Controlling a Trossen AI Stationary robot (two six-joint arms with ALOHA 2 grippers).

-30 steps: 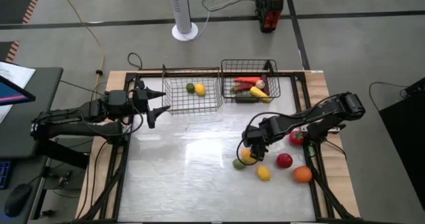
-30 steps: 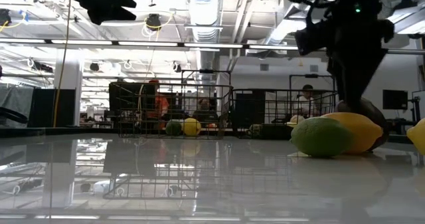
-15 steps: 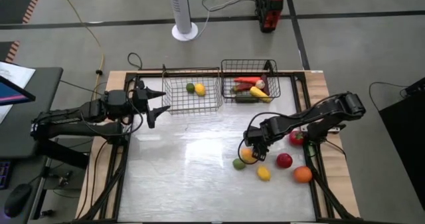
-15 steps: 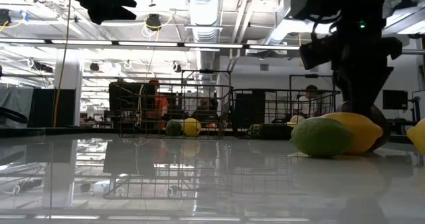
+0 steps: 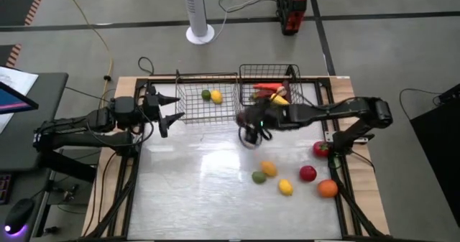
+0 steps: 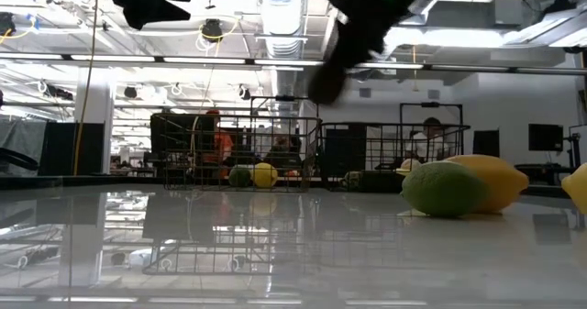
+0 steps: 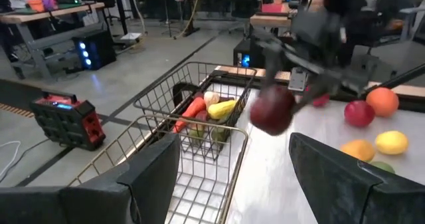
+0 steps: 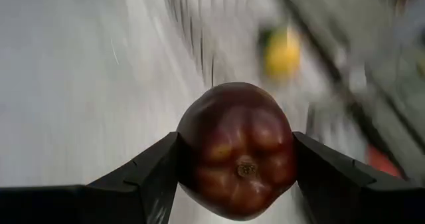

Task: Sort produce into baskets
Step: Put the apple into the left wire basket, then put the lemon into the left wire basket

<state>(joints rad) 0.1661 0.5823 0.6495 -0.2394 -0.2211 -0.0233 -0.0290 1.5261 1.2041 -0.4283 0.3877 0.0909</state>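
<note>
My right gripper (image 5: 250, 133) hangs above the table, just in front of the two baskets, shut on a round maroon fruit (image 8: 236, 144). The left wrist view shows that fruit (image 7: 272, 111) in the air too. The lighter silver basket (image 5: 192, 114) holds a green and a yellow round fruit. The darker basket (image 5: 298, 85) holds long red and yellow pieces. Several round fruits lie on the table at the near right, among them a green one (image 5: 258, 177) and a yellow one (image 5: 286, 187). My left gripper (image 5: 172, 113) waits open, left of the silver basket. My right gripper pinches the maroon fruit between its two fingers, on two opposite sides (image 8: 189, 151). The fingers reach in from the table's right, slanting downward. The fruit is lifted clear of the table, its dimpled end toward the wrist camera.
A red fruit (image 5: 307, 173), an orange one (image 5: 328, 188) and another red one (image 5: 320, 149) lie near the table's right edge. A broad bare stretch of tabletop (image 5: 194, 177) lies left of the fruit cluster. People show in the room behind the baskets.
My right gripper has risen from the fruit cluster at the near right and swung toward the table's far left, toward the baskets, tipping up toward level. The maroon fruit, which lay behind the yellow one, is now lifted clear and carried along.
</note>
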